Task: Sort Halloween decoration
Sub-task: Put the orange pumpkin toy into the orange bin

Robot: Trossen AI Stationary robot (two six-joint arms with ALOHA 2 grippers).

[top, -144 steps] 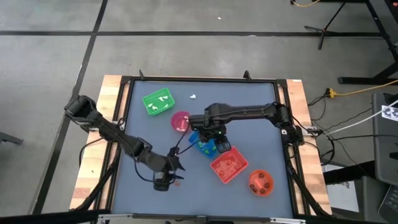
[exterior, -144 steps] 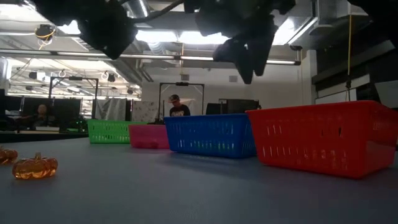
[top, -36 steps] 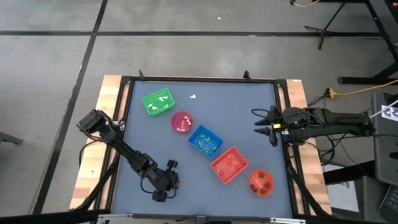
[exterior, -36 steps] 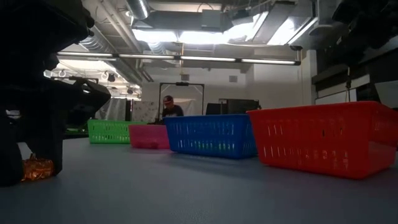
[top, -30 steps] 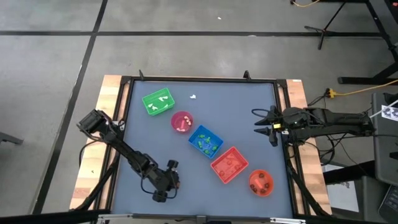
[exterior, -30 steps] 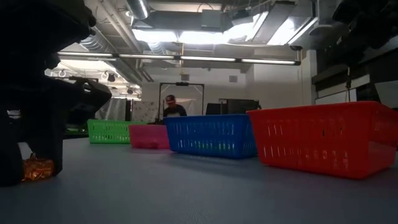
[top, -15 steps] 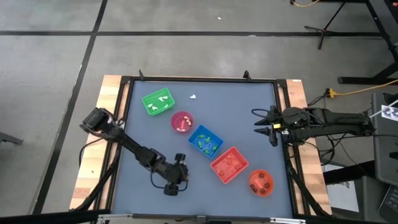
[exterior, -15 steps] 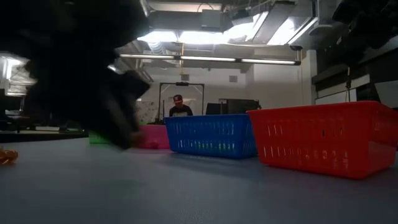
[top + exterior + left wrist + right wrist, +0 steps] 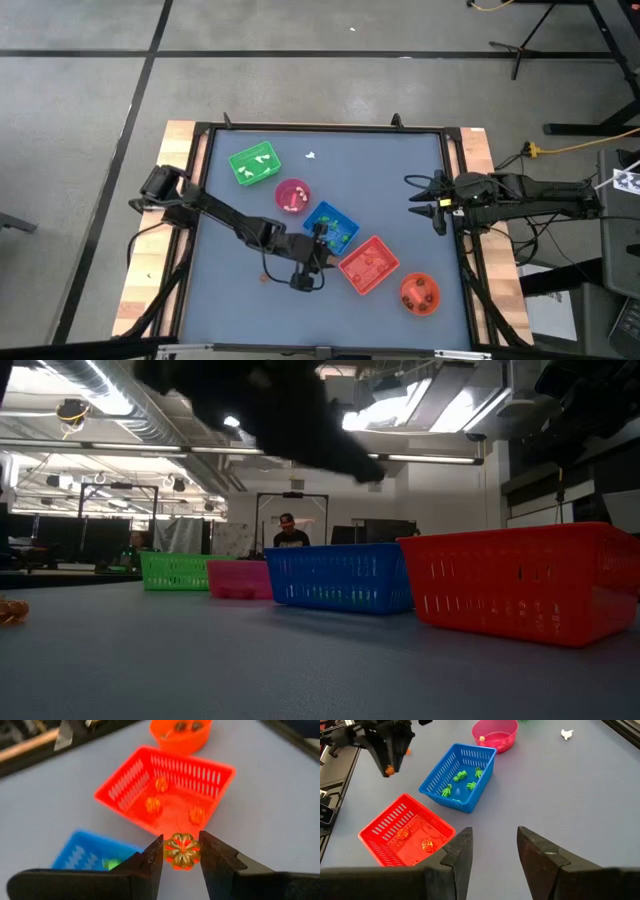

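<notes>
Pinched between the left gripper's (image 9: 181,855) fingers, an orange pumpkin (image 9: 182,851) hangs beside the red basket (image 9: 165,787) near the table's middle, likely bound for the pumpkins inside. Right gripper (image 9: 492,851) waits empty, open, at the right edge.
</notes>
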